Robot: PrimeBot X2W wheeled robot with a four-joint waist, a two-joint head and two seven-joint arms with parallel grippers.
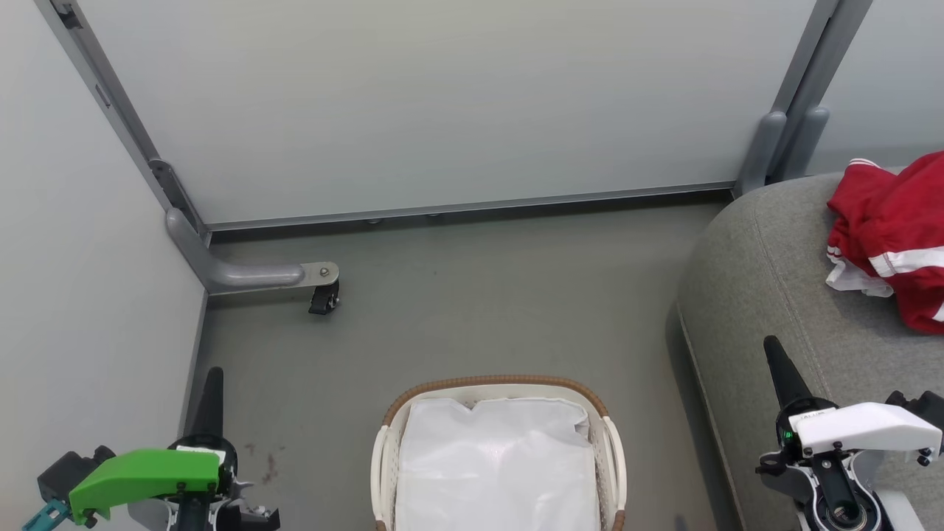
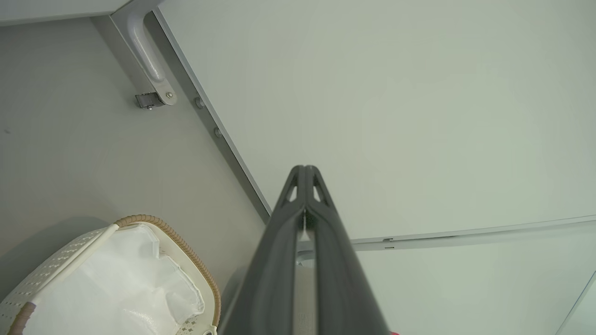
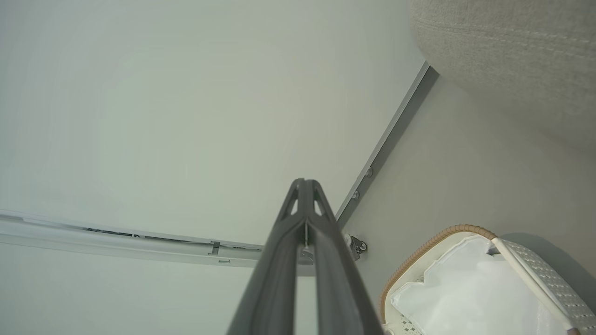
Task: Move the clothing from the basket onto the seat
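Observation:
The red clothing [image 1: 896,228] with white stripes lies bunched on the grey seat [image 1: 767,280] at the right edge of the head view. The white basket [image 1: 611,450] with its brown woven rim stands on the floor at bottom centre, holding just its white liner cloth [image 1: 498,464]. My left gripper [image 1: 214,376] is shut and empty at lower left, well left of the basket. My right gripper [image 1: 773,346] is shut and empty over the seat's front edge. The wrist views show the basket [image 2: 186,253] [image 3: 419,253], each pair of fingertips [image 2: 305,170] [image 3: 305,183] pressed together, and the seat [image 3: 512,51].
Pale partition walls [image 1: 442,103] close off the back and left. A grey metal foot with a black caster [image 1: 323,299] juts onto the grey floor [image 1: 479,310] at left. Two grey posts [image 1: 782,144] stand by the seat's far corner.

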